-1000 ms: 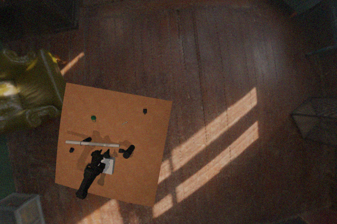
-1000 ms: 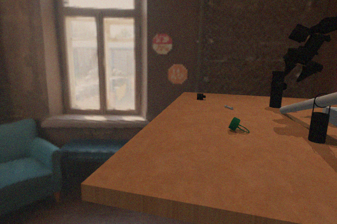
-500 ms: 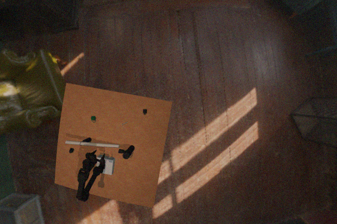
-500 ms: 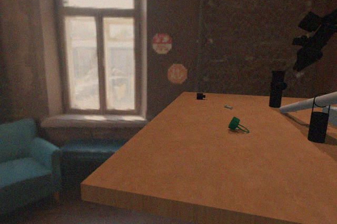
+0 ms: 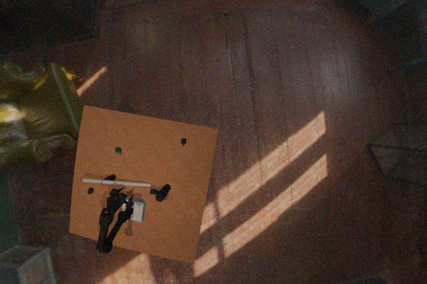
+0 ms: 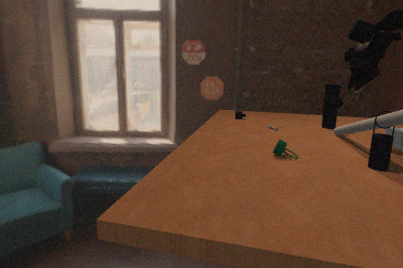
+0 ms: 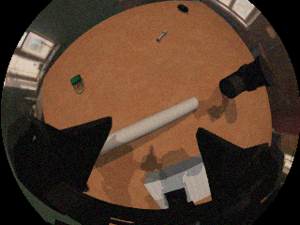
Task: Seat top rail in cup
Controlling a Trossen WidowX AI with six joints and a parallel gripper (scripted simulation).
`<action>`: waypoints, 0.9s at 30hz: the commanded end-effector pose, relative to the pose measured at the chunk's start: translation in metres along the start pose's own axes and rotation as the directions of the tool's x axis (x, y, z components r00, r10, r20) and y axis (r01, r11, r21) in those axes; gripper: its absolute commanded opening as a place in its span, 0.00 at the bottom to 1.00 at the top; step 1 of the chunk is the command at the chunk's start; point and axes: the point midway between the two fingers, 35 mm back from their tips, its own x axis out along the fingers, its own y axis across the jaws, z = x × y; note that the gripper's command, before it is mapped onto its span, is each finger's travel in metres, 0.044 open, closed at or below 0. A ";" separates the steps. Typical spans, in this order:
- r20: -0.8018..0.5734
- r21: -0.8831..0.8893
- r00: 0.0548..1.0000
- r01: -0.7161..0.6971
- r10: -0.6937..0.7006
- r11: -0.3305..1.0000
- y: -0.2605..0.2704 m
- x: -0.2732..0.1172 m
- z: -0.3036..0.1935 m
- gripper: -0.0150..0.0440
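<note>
The pale rail point(image 5: 134, 183) point(image 6: 357, 126) point(image 7: 159, 119) passes through the wire loop point(image 6: 375, 122) on the small post point(image 6: 380, 154). It slopes down, with its cut end at or near the table top, short of the big post point(image 5: 163, 193) point(image 6: 329, 114) point(image 7: 259, 74) and outside the cup. The black rail-end cup point(image 5: 153, 191) point(image 6: 339, 102) point(image 7: 229, 88) sits part-way up that post, facing the rail side, higher than the cut end. My gripper point(image 5: 127, 193) point(image 6: 354, 89) point(image 7: 156, 127) is open and empty, above the rail and apart from it.
A grey block point(image 5: 138, 210) point(image 7: 175, 178) lies near the arm. A green cap point(image 5: 118, 150) point(image 6: 279, 148) point(image 7: 76, 80), a small bolt point(image 5: 157, 156) point(image 6: 272, 128) point(image 7: 161, 36) and a black part point(image 5: 183, 141) point(image 6: 240, 115) point(image 7: 183, 7) lie beyond the rail. Another black piece point(image 5: 90, 190) is left of the arm.
</note>
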 end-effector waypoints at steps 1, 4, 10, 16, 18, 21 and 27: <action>-0.168 0.452 0.984 0.130 -0.059 0.883 0.007 0.029 -0.003 1.00; -0.263 0.657 0.960 0.252 -0.098 0.710 0.009 0.047 -0.007 1.00; -0.338 0.777 0.932 0.354 -0.131 0.521 0.010 0.061 -0.012 1.00; -0.338 0.777 0.932 0.354 -0.131 0.521 0.010 0.061 -0.012 1.00; -0.338 0.777 0.932 0.354 -0.131 0.521 0.010 0.061 -0.012 1.00; -0.338 0.777 0.932 0.354 -0.131 0.521 0.010 0.061 -0.012 1.00; -0.338 0.777 0.932 0.354 -0.131 0.521 0.009 0.071 -0.015 1.00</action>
